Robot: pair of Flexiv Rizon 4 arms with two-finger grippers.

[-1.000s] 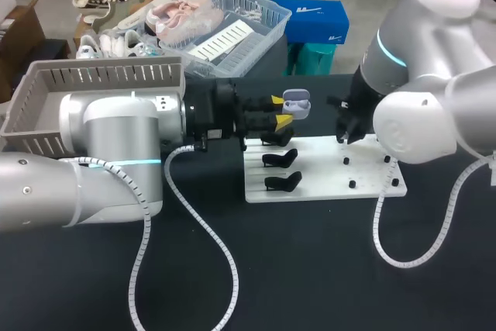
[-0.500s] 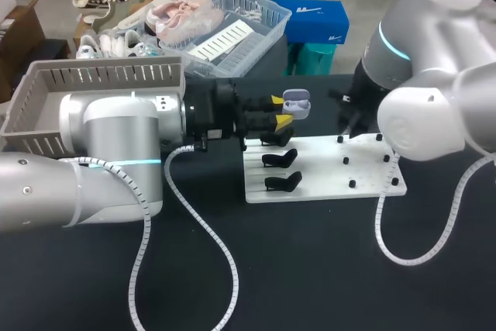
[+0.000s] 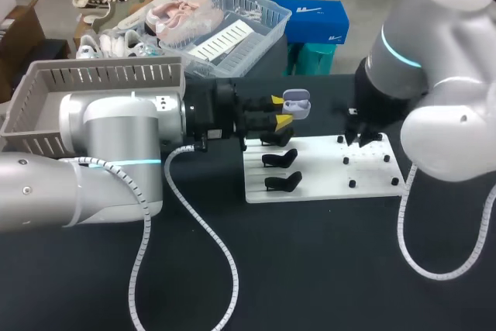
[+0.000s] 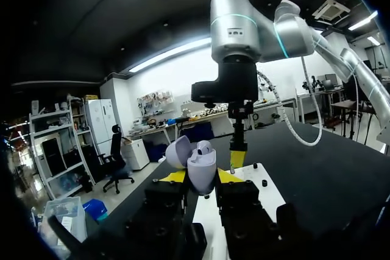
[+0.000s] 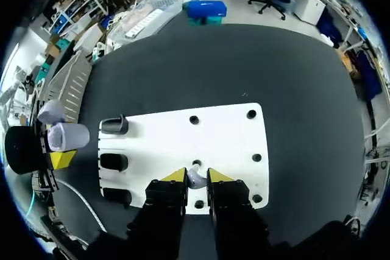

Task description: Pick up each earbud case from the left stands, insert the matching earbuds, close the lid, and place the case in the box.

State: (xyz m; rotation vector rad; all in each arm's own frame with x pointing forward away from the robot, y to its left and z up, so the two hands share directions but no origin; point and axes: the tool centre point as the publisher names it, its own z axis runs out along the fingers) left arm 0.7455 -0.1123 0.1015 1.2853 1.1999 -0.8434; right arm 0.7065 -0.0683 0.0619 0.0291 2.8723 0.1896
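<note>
Your left gripper point(image 4: 201, 178) has its fingers clamped on the lower half of the pale lilac earbud case point(image 4: 201, 164). The lid is swung open and the mouth is turned upward, likely so the case is ready to take its bud. The case hangs just above the far one of the black stands point(image 3: 280, 159) on the left of the white board point(image 5: 183, 138). Your right gripper point(image 5: 196, 176) pinches a white earbud point(image 5: 195, 181) between its tips, low over the board's pegs. Against a second ago, the right gripper has slid right along the board's far edge, uncovering the far-left peg. The left arm and case have not moved.
</note>
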